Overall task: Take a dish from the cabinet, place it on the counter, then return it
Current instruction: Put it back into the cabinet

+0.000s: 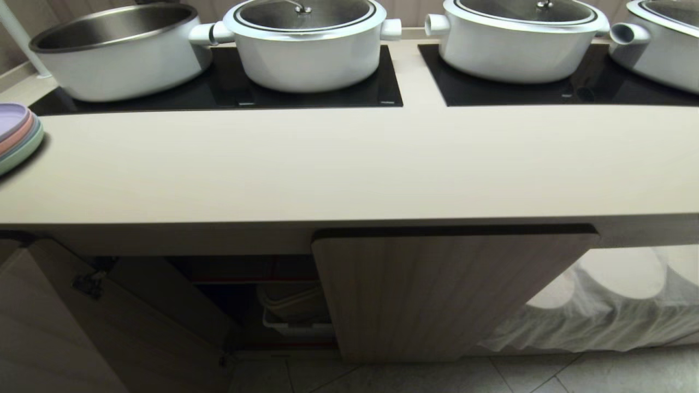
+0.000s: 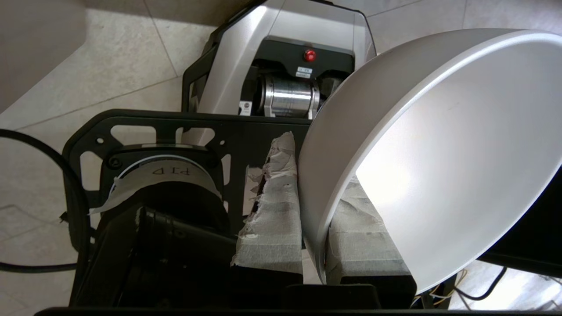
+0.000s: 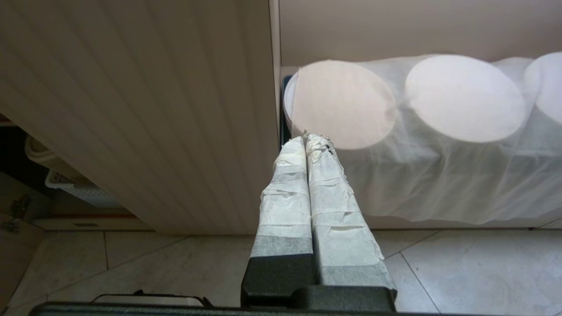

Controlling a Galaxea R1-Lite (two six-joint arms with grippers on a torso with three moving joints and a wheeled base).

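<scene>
left gripper [image 2: 314,228]: tape-wrapped fingers clamped on the wall of the glossy round white bowl [image 2: 439,153], one finger outside, one inside the rim. Seen only in its wrist view, held over the robot's silver-and-black base [image 2: 281,57] and pale tiled floor [image 2: 109,66].
bowl: tilted on edge in the grip, opening facing sideways, off every surface. Not in head view.
right gripper [image 3: 307,145]: taped fingers pressed together, nothing between them. Hangs low in front of the cabinet, pointing at the seam between the fluted door and a white mesh-covered compartment [image 3: 439,145] to the right.
cabinet: low beige unit under the counter. Left door [image 1: 82,327] swung open; right fluted door [image 1: 437,295] closed. Dark interior between them, red-edged shelf visible, with a white basket [image 1: 295,322] inside.
counter: long smooth beige countertop [image 1: 349,164], near strip bare of the bowl.
hobs: two black glass panels [image 1: 306,93] at far side, carrying four large white pots [image 1: 311,43].
plates: stack of pastel plates [image 1: 16,136] at far-left edge of counter.
</scene>
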